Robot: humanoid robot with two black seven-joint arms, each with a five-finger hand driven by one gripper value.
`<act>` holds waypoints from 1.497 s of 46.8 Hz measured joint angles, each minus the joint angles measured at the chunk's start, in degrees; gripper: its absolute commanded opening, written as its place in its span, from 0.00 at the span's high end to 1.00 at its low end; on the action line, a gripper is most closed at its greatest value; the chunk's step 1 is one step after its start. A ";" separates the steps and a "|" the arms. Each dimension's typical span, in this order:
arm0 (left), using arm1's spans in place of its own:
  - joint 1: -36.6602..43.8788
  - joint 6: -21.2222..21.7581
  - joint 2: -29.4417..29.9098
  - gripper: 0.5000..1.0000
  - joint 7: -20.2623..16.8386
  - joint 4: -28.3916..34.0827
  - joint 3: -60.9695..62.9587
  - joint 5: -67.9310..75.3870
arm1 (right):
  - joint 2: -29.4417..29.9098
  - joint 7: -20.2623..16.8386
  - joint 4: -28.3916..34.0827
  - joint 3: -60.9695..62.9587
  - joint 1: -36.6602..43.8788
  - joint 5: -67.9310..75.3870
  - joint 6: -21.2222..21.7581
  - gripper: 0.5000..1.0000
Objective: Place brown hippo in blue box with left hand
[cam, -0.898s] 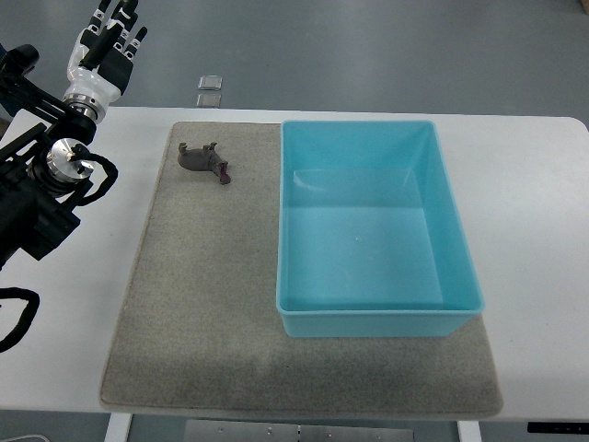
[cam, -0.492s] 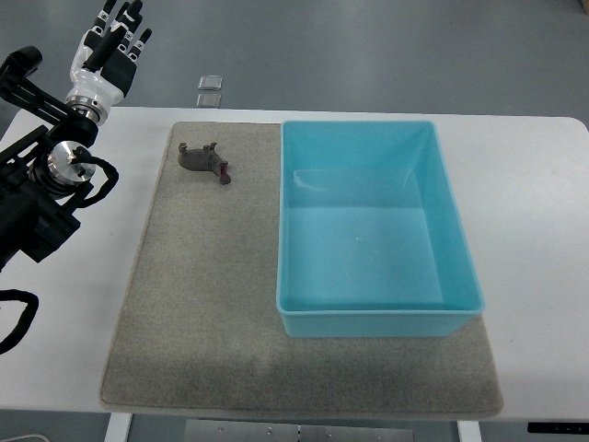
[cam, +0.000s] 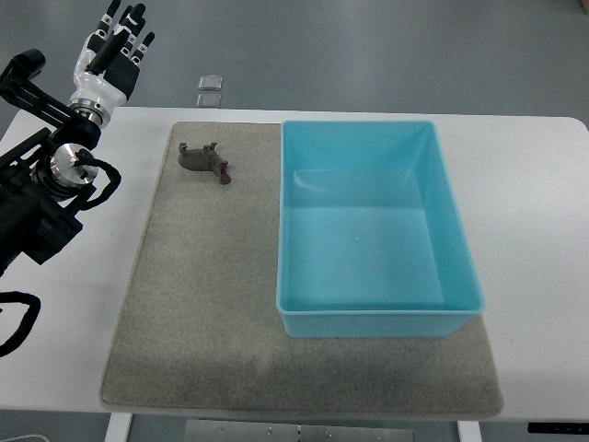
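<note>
The grey mat (cam: 202, 313) covered the near table (cam: 543, 230), with the blue box (cam: 368, 230) sitting empty on its right half. Further back, the brown hippo (cam: 204, 161) lay on the mat just left of the box. Beyond the table's far-left corner, the left hand (cam: 112, 53) hovered, fingers (cam: 126, 32) wide, holding nothing.

1 hippo (cam: 203, 162), 1 box (cam: 372, 230), 1 mat (cam: 202, 304)

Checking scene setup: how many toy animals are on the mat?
1. A brown hippo lies on the grey mat near its far left corner, left of the blue box, which looks empty. The left hand is beyond the table's far left edge, away from the toy.
</note>
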 measured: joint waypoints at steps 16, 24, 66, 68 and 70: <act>0.14 -0.27 -0.62 0.00 0.03 -0.29 4.35 0.39 | 0.00 -0.01 0.01 0.00 -0.01 0.00 0.00 0.13; -0.31 -0.02 -0.52 0.00 0.02 -0.40 4.10 0.15 | 0.00 -0.01 0.01 0.00 -0.01 0.00 0.00 0.13; -9.33 -2.72 11.02 0.00 0.28 -8.02 25.08 45.76 | 0.00 -0.01 0.00 0.00 -0.01 0.00 0.00 0.13; -9.76 -2.86 11.93 0.00 0.28 -8.89 25.12 50.17 | 0.00 0.00 0.01 0.00 -0.01 0.00 0.00 0.13; -10.15 -3.00 13.01 0.00 0.28 -9.99 25.13 54.60 | 0.00 -0.01 0.00 0.00 -0.02 0.00 0.00 0.13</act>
